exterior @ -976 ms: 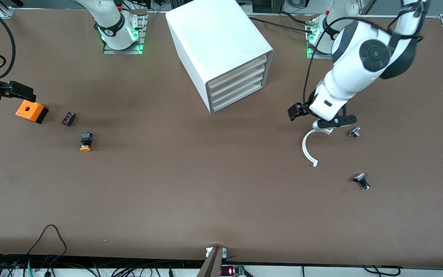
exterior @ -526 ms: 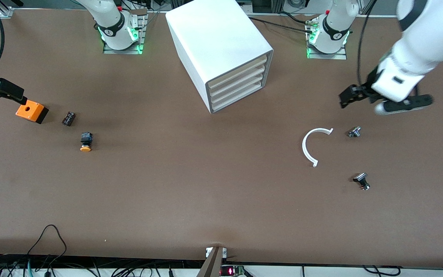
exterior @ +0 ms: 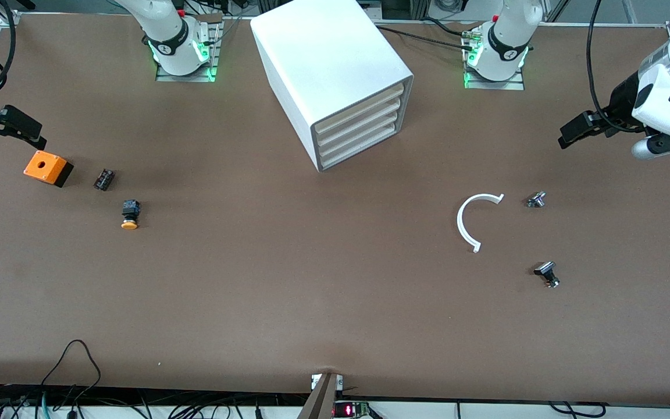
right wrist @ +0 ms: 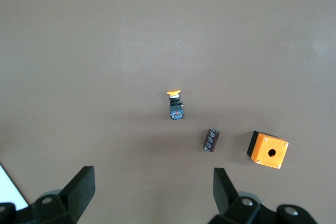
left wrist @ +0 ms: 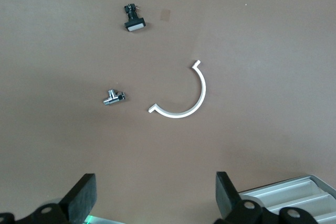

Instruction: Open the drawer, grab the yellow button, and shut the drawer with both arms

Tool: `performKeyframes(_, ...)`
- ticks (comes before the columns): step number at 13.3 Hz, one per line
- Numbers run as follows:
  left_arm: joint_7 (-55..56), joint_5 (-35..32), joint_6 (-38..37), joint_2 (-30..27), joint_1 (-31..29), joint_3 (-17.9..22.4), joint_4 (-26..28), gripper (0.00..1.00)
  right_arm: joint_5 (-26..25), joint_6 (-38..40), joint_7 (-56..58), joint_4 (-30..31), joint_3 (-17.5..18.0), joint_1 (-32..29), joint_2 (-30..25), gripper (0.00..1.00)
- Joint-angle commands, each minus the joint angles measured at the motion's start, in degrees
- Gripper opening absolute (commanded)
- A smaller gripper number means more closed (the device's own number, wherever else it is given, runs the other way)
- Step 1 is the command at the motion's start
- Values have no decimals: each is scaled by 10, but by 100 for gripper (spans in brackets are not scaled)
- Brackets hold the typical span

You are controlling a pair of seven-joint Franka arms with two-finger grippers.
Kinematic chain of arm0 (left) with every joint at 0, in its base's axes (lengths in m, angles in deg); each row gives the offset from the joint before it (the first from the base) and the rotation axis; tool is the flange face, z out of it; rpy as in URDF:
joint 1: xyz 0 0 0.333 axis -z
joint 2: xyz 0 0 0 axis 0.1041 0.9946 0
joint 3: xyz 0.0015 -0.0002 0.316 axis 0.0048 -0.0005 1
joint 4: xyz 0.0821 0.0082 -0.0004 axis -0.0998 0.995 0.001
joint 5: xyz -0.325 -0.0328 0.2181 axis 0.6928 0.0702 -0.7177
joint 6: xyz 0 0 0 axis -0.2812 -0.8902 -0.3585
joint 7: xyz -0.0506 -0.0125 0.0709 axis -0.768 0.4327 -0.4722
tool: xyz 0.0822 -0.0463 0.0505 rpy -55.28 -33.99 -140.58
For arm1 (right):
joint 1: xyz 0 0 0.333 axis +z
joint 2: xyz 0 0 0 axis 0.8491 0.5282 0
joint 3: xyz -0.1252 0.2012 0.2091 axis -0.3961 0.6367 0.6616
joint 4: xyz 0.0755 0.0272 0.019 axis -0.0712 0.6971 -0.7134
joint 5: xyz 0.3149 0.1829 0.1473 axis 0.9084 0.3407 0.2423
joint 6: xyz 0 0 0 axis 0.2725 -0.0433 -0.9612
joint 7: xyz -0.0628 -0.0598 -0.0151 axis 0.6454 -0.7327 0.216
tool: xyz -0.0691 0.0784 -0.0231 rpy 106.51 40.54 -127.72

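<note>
— What's on the counter (exterior: 312,279), counted?

— One white cabinet (exterior: 335,75) with four stacked drawers, all pushed in; the drawer (exterior: 360,105) that matters is the uppermost. One button (exterior: 129,214) with an orange-yellow cap. One orange box with a hole (exterior: 47,168). One small dark block (exterior: 103,179) between that box and the button. One white curved strip (exterior: 470,221), shaped like an open arc. Two small black-and-silver knobs: one knob (exterior: 536,199) just beside the arc's upper tip, the other knob (exterior: 546,273) nearer the front camera.

— And the arms?

— Two. The left gripper (exterior: 573,132) hangs in the air over the left arm's end of the counter, jaws spread wide with nothing between them; its wrist view shows the arc and both knobs below. The right gripper (exterior: 12,125) hangs over the right arm's end, high above the counter, jaws also apart and empty.

— Where is the button relative to those jaws?

— It lies on its side on the counter toward the right arm's end, nearer the front camera than the dark block and the orange box. It is apart from the right jaws, and well apart from the left ones and from the cabinet
</note>
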Motion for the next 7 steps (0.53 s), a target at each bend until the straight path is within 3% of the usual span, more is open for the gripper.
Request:
performKeyframes(1, -62, -11, 27, 12, -8, 12, -8, 100, 11, -13, -8, 18, 7, -4, -11, 100)
performKeyframes(7, -110, -23, 30, 24, -9, 18, -20, 100, 6, -10, 4, 8, 8, -2, 12, 100)
